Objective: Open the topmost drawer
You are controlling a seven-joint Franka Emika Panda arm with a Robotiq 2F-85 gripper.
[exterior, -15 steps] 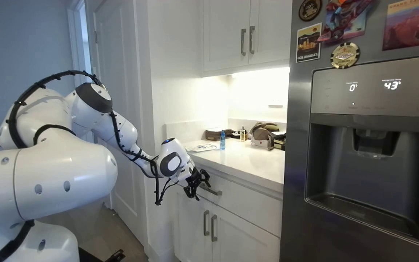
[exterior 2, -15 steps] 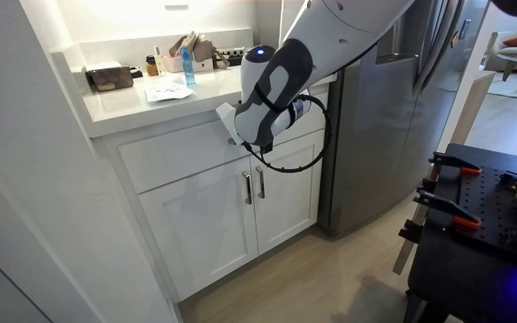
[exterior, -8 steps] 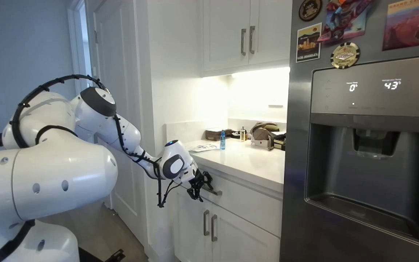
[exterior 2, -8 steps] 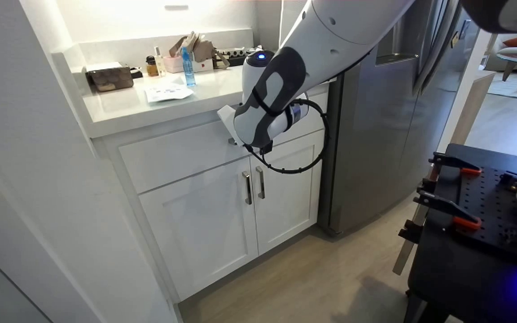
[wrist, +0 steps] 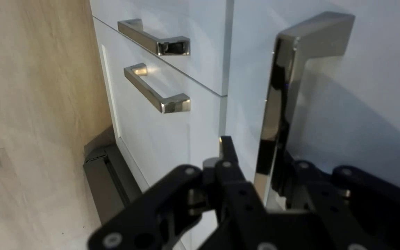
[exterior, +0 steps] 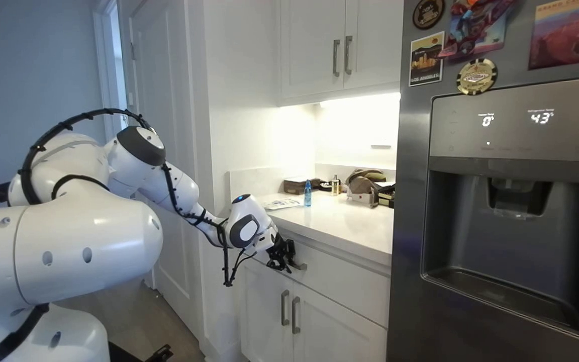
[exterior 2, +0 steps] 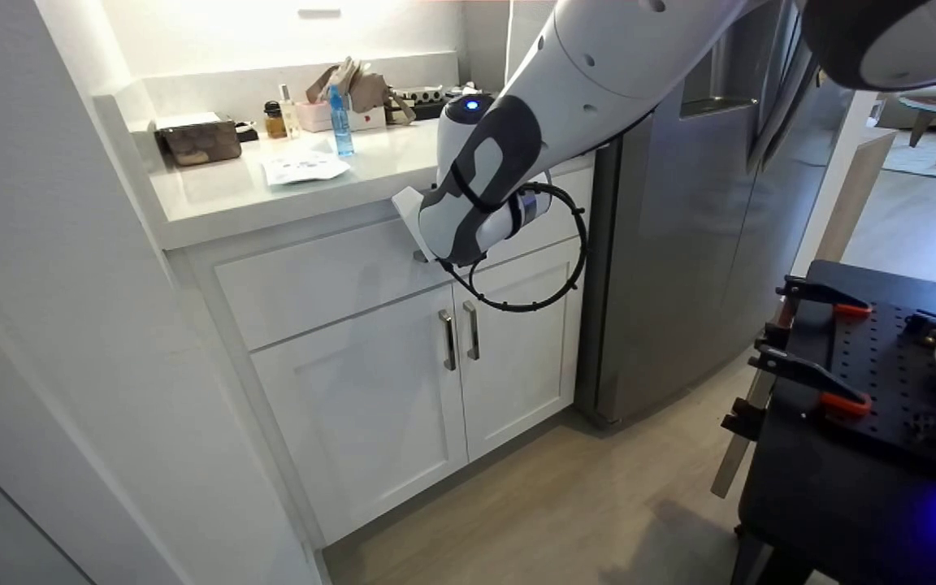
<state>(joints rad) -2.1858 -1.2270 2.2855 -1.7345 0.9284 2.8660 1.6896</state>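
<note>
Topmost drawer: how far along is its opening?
Looks done: the gripper is lined up, its fingers either side of the handle in the wrist view.
In hand: apparently the grasp; a gap shows between one finger and the handle.
Left: likely closing, then the pull, since the topmost drawer looks flush and shut in both exterior views.

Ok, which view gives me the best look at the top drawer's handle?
The wrist view: the handle shows large there, bar and one end post plain, with the closing claw straddling it lower in the picture. In both exterior views only one end of it shows clearly, the rest mostly hidden behind the claw or the arm.
</note>
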